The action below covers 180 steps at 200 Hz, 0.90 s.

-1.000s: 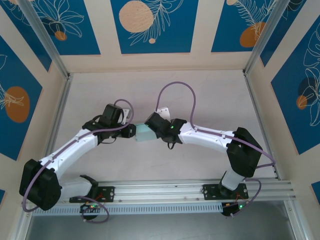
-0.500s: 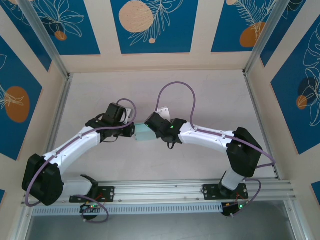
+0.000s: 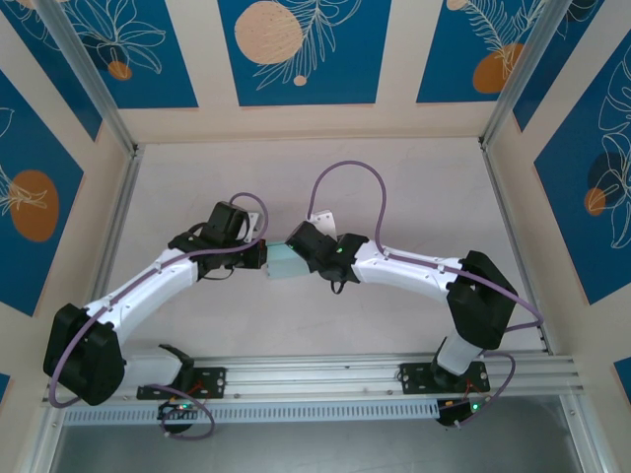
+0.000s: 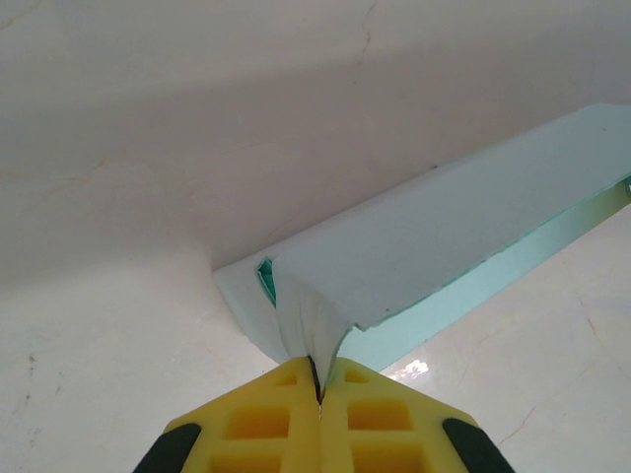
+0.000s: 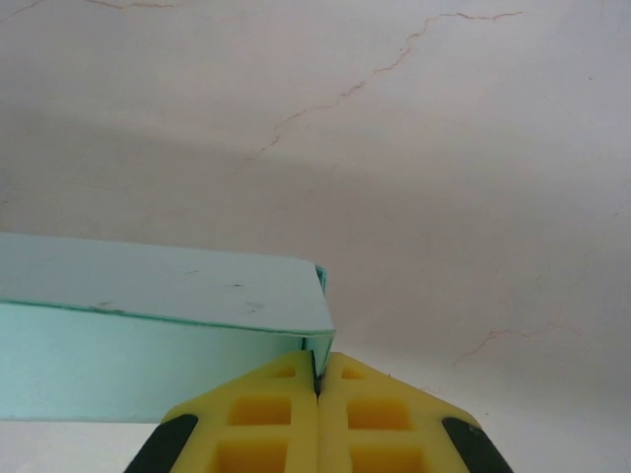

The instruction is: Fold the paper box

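**Left arm** (image 3: 148,288): it reaches from its base at the near left edge toward the middle of the surface (image 3: 414,187).

**Left tool** (image 3: 264,258): closed, gripping the left end of the paper box (image 3: 285,262). In the left wrist view the yellow pads (image 4: 276,394) meet, with a thin fold of pale blue paper caught between them. From that pinch the paper box (image 4: 444,227) runs away toward the far right. Its top panel bows up at the held corner, and a darker teal edge shows beneath it.

**Paper box:** it sits mid-surface, directly between the two tools, as a partly formed shallow shape. The overhead view does not show whether it rests on the surface or is lifted off it.

**Right tool** (image 3: 300,254): closed, gripping the right end of the box. In the right wrist view its pads (image 5: 355,394) press together on the box's corner edge, and the paper box (image 5: 158,296) extends to the left above a pale, hairline-cracked surface (image 5: 444,148).

**Right arm** (image 3: 424,271): it arches in from its base at the near right edge.
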{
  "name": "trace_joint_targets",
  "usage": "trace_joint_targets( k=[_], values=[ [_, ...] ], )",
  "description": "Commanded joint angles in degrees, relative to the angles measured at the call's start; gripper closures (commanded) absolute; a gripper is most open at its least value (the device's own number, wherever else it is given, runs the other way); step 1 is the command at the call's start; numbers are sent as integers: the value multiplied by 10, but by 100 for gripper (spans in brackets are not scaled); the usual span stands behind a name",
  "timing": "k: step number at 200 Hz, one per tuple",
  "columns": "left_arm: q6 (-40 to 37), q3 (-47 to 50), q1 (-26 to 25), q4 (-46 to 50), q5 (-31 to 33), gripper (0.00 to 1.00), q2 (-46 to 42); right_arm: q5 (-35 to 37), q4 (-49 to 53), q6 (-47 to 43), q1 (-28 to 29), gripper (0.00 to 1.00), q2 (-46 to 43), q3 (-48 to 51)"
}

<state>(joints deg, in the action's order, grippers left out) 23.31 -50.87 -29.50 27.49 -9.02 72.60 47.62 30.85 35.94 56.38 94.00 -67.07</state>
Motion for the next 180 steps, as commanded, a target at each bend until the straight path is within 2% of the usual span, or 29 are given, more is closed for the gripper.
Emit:
trace_joint_targets(
  k=[1,53,87,121,180],
  values=[
    [25,-21,4,-26,-41,100,-17,-18,21,-7,5,100,22,4],
    [105,20,49,-106,-137,100,-31,-16,22,-11,9,100,30,-3],
    [111,23,52,-109,-139,100,-31,-15,26,-13,11,100,36,-9],
    [135,35,63,-135,-169,100,-27,-15,28,-14,13,100,41,-10],
    [73,33,64,-57,-81,100,-44,-11,29,-17,14,100,45,-20]
  ],
)
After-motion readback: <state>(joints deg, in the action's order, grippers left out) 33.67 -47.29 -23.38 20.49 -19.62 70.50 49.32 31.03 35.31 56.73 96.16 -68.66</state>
